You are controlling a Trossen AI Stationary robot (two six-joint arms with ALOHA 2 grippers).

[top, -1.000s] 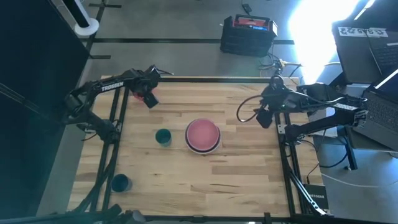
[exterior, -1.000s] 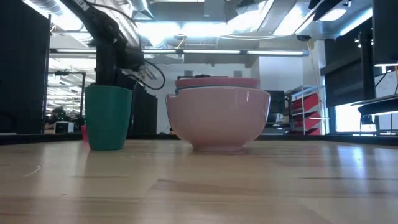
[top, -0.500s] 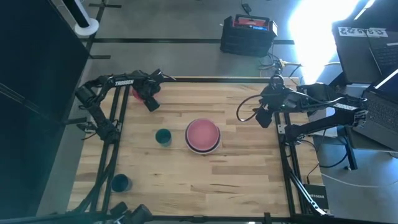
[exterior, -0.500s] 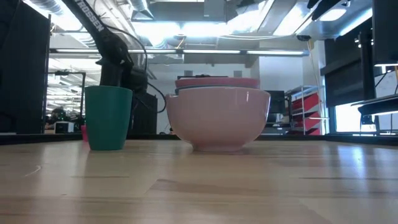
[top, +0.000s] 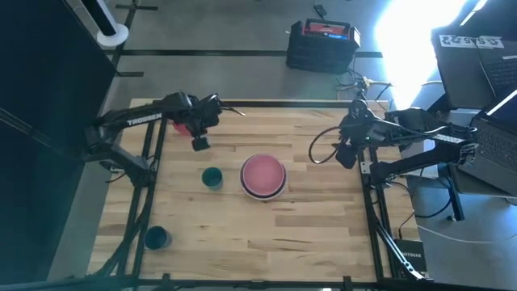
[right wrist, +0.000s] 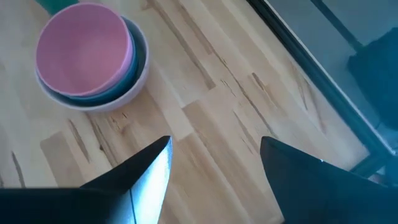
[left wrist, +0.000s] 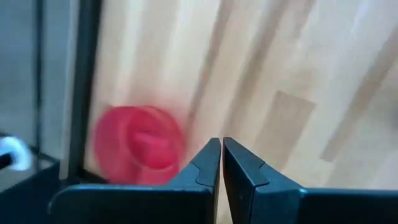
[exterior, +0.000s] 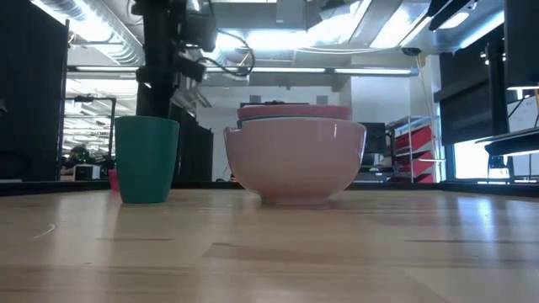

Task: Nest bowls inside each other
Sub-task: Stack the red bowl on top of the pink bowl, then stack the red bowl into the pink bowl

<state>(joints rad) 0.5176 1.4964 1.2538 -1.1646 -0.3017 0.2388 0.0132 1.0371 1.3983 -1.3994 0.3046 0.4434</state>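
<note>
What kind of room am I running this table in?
Most likely a lab or workshop. The wooden table sits on a bare concrete floor, a laptop stands beside it, and the low view shows exposed ceiling ducts and a red shelf rack.

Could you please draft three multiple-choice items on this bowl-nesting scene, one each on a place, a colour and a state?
1. Where is the red bowl?
A. Inside the stack
B. Near the table's far-left corner, beside the left gripper
C. Under the right gripper

2. What colour is the innermost bowl of the stack?
A. Pink
B. Green
C. Yellow

3. How are the left gripper's fingers?
A. Wide open
B. Shut on the red bowl
C. Shut, holding nothing

Answers: 1 B, the high view shows it there, apart from the stack. 2 A, the right wrist view looks into the pink bowl. 3 C, the left wrist view shows the fingers together, with the red bowl beyond them.
</note>
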